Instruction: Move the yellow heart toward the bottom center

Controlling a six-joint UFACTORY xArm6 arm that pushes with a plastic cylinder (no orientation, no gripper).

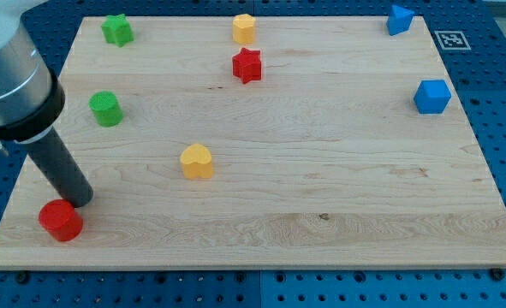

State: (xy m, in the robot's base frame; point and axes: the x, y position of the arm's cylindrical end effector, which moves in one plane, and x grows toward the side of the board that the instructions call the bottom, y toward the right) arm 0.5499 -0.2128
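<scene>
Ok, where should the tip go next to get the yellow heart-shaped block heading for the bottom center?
Probably swing my tip up and rightward to just above the yellow heart-shaped block. It now sits at the view's lower left, beside the red round block, while the heart lies left of center, needing a push down and rightward.

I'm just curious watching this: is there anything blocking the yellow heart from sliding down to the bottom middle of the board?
Nothing visible: bare wood lies between the yellow heart and the board's bottom centre. My tip is off to the view's left, beside the red cylinder.

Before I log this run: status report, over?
My tip at view's left, beside red block. Yellow heart untouched, left of center. Path to bottom center open.
</scene>
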